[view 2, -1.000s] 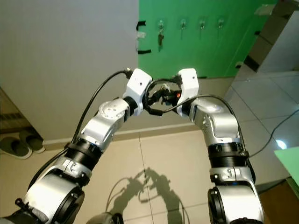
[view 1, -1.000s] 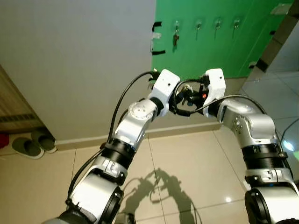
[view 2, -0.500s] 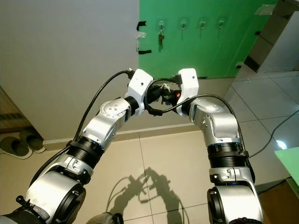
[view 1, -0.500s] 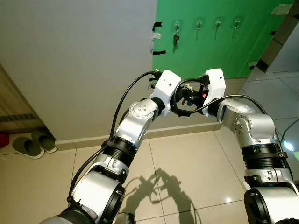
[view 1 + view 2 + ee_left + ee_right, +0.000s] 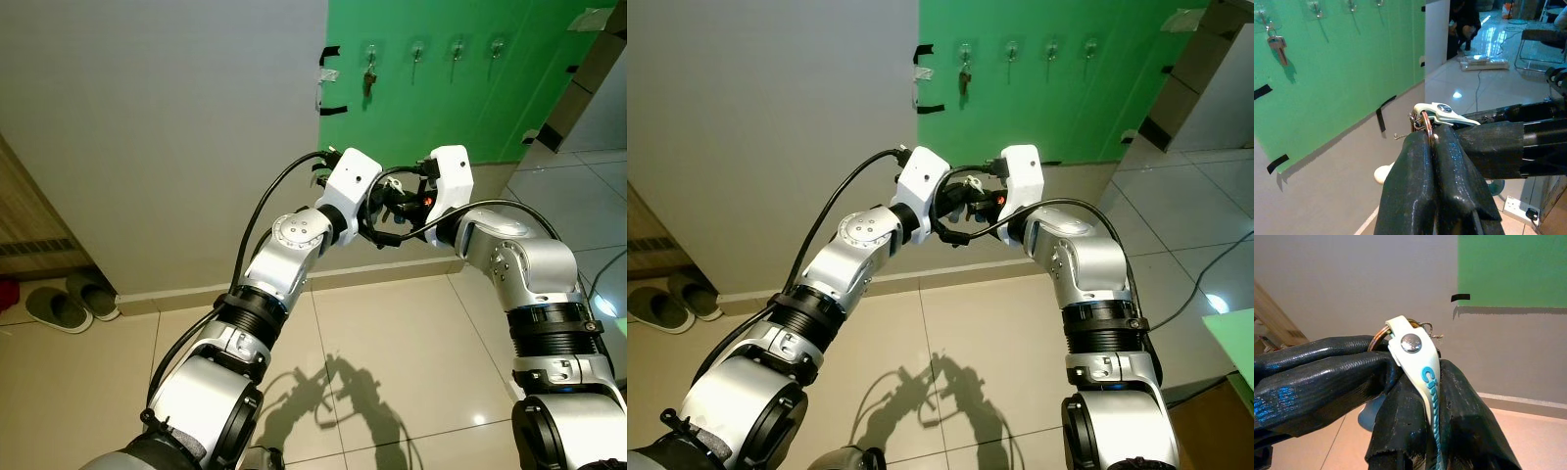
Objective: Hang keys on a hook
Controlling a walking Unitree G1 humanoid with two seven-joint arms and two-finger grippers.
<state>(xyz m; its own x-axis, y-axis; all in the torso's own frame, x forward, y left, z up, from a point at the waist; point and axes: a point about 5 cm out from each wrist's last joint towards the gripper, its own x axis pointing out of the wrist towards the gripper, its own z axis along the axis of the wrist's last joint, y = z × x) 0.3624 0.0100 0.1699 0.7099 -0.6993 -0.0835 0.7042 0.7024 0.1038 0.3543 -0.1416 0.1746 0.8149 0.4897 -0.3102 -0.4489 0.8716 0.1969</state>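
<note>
Both claws meet in mid-air, well short of the green wall (image 5: 460,98). The left claw (image 5: 1432,139) is pinched on the copper key ring (image 5: 1427,128); the right claw (image 5: 1430,382) clamps the ring's white strap (image 5: 1420,362). Another key (image 5: 369,78) hangs on the wall's leftmost hook (image 5: 370,49).

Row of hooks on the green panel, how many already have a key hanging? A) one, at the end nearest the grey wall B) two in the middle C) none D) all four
A: of the four hooks on the green panel, a key hangs from the hook nearest the grey wall; the other three hooks are bare.
</note>
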